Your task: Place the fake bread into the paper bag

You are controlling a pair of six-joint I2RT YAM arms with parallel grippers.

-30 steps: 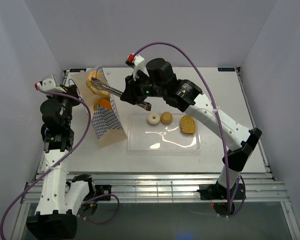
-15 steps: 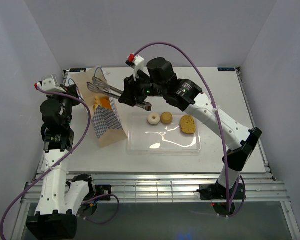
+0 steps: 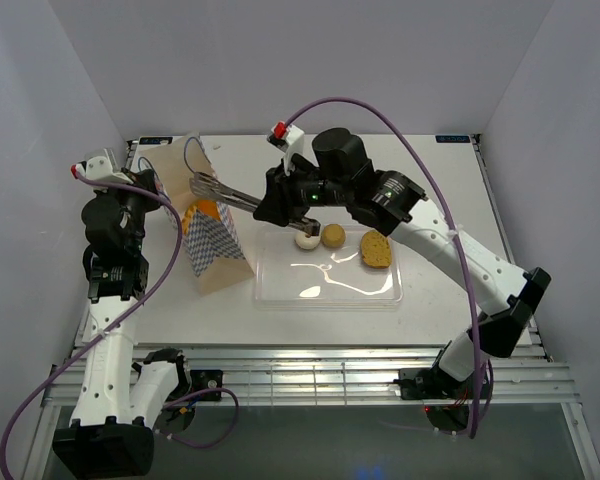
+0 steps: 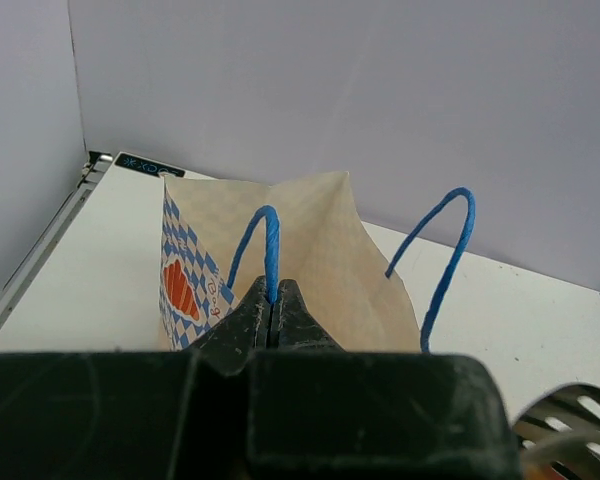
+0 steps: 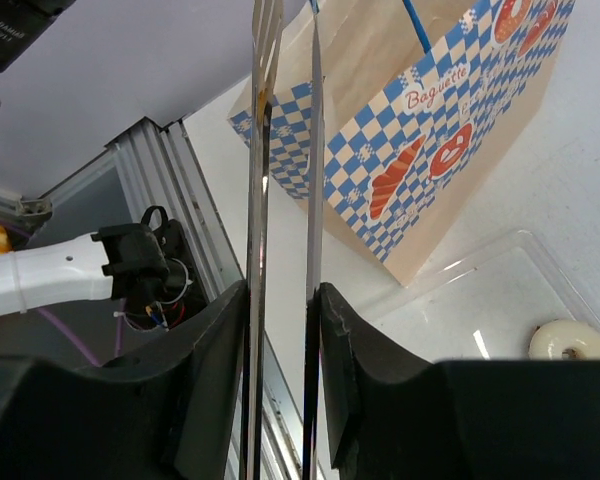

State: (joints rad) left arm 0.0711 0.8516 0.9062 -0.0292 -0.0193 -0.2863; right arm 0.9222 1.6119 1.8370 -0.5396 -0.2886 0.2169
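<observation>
The paper bag (image 3: 216, 248) stands upright at the left of the table, its mouth held open. My left gripper (image 4: 274, 297) is shut on one blue cord handle (image 4: 267, 240). My right gripper (image 3: 272, 206) is shut on metal tongs (image 3: 220, 190), whose empty tips hang over the bag's mouth. Orange fake bread (image 3: 208, 210) shows inside the bag. In the right wrist view the tongs (image 5: 285, 150) run up between my fingers (image 5: 220, 330), with the bag (image 5: 430, 140) beyond. A white ring (image 3: 307, 239), a round bun (image 3: 332, 236) and a toast slice (image 3: 376, 249) lie in the tray.
A clear flat plastic tray (image 3: 330, 296) lies just right of the bag, and its corner shows in the right wrist view (image 5: 520, 270). White walls close the table in at the back and sides. A metal rail runs along the near edge.
One second ago the tongs held a golden twisted ring over the bag. It dropped in, and the tongs are now empty. The right arm has shifted slightly right. The left arm has not moved.
</observation>
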